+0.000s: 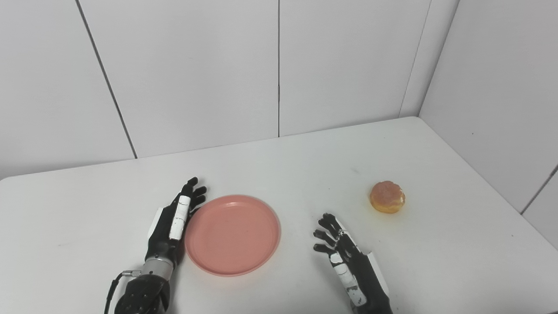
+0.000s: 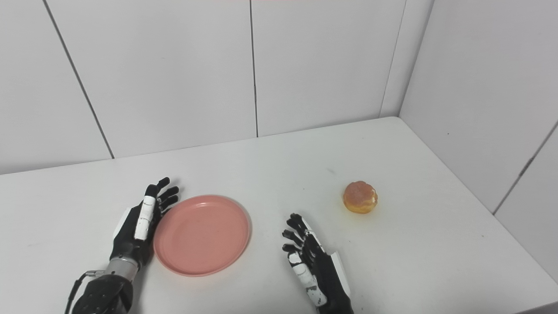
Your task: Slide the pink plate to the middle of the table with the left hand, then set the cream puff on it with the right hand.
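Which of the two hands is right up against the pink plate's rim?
The left hand: it lies open along the left edge of the pink plate. The right hand, also open, is on the plate's other side with bare table between them.

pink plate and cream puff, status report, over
Left hand open, against round pink plastic plate at its left rim. Right hand open, empty, short of the golden cream puff. Plate bare; nothing between.

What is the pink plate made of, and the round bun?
The pink plate looks like plastic: one even matte colour with a thin raised rim. The cream puff looks like baked pastry, with a golden-brown crust and a pale seam around its side.
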